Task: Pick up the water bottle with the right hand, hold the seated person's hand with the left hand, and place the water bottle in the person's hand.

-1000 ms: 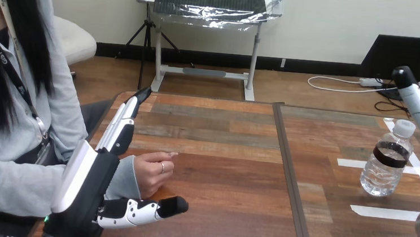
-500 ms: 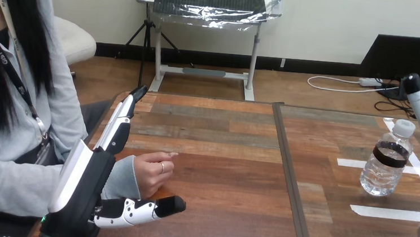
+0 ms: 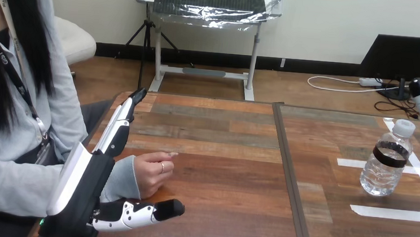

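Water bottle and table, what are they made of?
Water bottle: clear, glossy thin plastic by the look, see-through with glints; white matte cap. Table: plank pattern with grain, low sheen; solid wood or laminate, can't tell.

A wooden table (image 3: 222, 153) of mixed planks bears white tape strips (image 3: 390, 213) at right. Beyond it lie a wood floor (image 3: 210, 84), a pale wall (image 3: 328, 26) and a black baseboard (image 3: 201, 57). A white stand (image 3: 203, 71) carries a foil-covered panel (image 3: 211, 2), with a tripod (image 3: 144, 40) and a white chair (image 3: 75, 40) to its left.
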Motion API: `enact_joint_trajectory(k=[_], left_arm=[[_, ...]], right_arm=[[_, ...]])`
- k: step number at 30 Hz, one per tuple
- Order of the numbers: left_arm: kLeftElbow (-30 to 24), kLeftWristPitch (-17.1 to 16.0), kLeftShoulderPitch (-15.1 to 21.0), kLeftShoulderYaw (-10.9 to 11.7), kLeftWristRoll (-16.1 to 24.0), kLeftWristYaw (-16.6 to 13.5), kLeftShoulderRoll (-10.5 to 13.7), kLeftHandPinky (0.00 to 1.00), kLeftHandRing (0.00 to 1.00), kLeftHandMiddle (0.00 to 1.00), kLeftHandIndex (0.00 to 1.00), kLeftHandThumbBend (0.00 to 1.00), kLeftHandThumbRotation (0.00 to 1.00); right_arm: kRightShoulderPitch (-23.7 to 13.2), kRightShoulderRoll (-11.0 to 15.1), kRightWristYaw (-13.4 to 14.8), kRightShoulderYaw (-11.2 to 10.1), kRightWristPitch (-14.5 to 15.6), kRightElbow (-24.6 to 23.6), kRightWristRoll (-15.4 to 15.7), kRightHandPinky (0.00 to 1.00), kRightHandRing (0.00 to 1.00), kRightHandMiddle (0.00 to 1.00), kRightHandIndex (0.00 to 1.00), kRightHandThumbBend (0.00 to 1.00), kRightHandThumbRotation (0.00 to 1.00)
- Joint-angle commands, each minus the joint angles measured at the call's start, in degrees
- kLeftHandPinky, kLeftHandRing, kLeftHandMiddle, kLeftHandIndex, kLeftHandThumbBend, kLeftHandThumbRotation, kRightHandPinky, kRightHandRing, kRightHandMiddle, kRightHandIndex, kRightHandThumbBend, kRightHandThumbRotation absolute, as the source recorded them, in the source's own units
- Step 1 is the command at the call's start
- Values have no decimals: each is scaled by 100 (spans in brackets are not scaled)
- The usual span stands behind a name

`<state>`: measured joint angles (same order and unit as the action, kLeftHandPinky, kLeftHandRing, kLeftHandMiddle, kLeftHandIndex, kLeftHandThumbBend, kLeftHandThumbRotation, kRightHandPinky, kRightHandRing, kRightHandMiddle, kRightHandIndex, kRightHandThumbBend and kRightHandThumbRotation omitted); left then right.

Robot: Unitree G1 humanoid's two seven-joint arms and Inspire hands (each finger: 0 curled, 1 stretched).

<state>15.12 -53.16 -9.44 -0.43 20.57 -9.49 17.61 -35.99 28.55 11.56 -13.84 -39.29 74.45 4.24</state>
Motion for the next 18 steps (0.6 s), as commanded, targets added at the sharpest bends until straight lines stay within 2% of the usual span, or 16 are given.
enact_joint_trajectory(k=[1, 10, 18], left_arm=[[-267, -99, 90, 109, -127, 34, 53, 92, 100, 100, 100, 100, 68], [-323, -176, 24, 115, -268, 139, 53, 92, 100, 100, 100, 100, 68], [-407, -189, -57, 146, -326, 222, 36, 92, 100, 100, 100, 100, 68]], right_arm=[[-622, 232, 131, 94, 148, 16, 134, 100, 100, 99, 100, 100, 75], [-707, 267, 236, 160, 544, 87, 283, 100, 100, 97, 100, 100, 74], [-753, 256, 136, 142, 854, 143, 305, 100, 98, 95, 100, 100, 71]])
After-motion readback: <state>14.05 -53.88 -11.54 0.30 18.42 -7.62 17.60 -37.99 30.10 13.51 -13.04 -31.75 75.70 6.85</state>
